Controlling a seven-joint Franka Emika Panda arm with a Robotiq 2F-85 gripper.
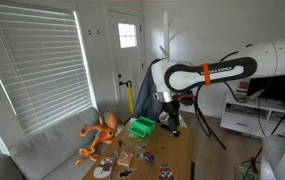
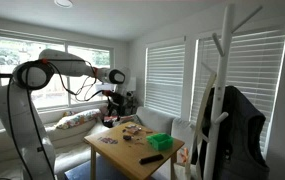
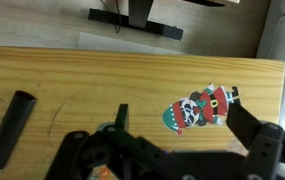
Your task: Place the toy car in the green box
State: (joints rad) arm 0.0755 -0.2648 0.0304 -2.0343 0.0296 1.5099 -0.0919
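Observation:
The green box (image 1: 142, 127) stands at the far end of the wooden table, next to the orange long-limbed toy (image 1: 100, 135); it also shows in an exterior view (image 2: 162, 143). My gripper (image 1: 169, 118) hangs above the table away from the box, and shows in an exterior view (image 2: 115, 103). In the wrist view the gripper (image 3: 180, 118) is open with nothing between its fingers. Below it on the wood lies a flat Santa-suited panda figure (image 3: 202, 108). I cannot make out a toy car among the small items on the table.
A black cylinder (image 3: 10, 128) lies on the table (image 3: 72, 80) to the left in the wrist view. Several small items (image 1: 132, 158) are scattered on the near table half. A sofa (image 1: 42, 150) stands beside it, a coat rack (image 2: 222, 100) close by.

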